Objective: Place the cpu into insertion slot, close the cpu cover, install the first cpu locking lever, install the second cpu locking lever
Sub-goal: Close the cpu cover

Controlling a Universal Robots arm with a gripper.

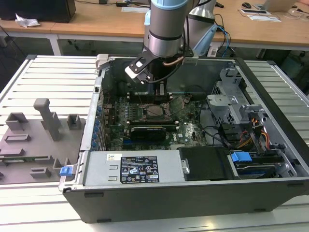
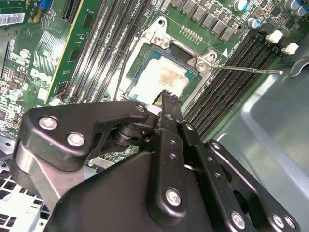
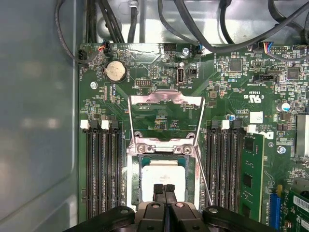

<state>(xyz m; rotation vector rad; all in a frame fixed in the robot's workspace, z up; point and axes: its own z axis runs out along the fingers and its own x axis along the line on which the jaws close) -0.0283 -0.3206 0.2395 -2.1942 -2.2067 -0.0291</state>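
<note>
One cpu [image 3: 164, 171], a pale silver square, lies in the single insertion slot [image 3: 164, 150] on the green motherboard [image 3: 231, 101]. One cpu cover [image 3: 166, 99] stands flipped open beside it. The gripper [image 3: 164, 189] hangs just over the cpu, fingertips pressed together, pinching nothing.

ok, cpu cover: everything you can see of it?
The cover is a thin silver metal frame with a large central window; green board shows through it. It stands open, swung back on its hinged edge beside the slot, clear of the cpu lying there. The shut gripper hangs over the cpu, not touching the cover.
</note>
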